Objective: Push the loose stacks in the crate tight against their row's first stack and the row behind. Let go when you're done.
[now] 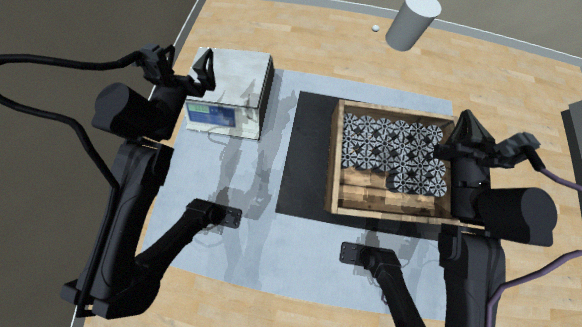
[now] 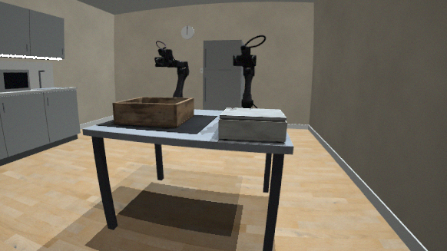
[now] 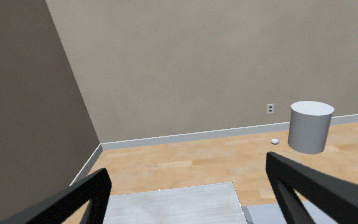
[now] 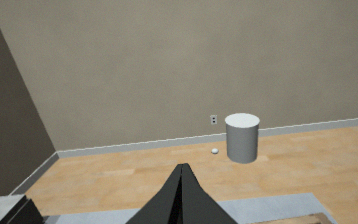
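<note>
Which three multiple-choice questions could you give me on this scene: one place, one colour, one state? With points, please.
1. Where is the crate (image 1: 336,163) (image 2: 144,114)?
A) on the scale
B) on the dark mat (image 1: 305,153) (image 2: 197,123)
C) on the floor

2. What colour is the lit display (image 1: 198,108) on the scale (image 1: 235,75) (image 2: 252,130)?
A) green
B) red
C) orange

3. How is the left end effector (image 1: 207,70) (image 3: 184,168)?
A) shut
B) holding a stack
C) open

Answers: 1 B, mat shows around its base; 2 A, pale green panel; 3 C, fingers stand wide apart.
</note>
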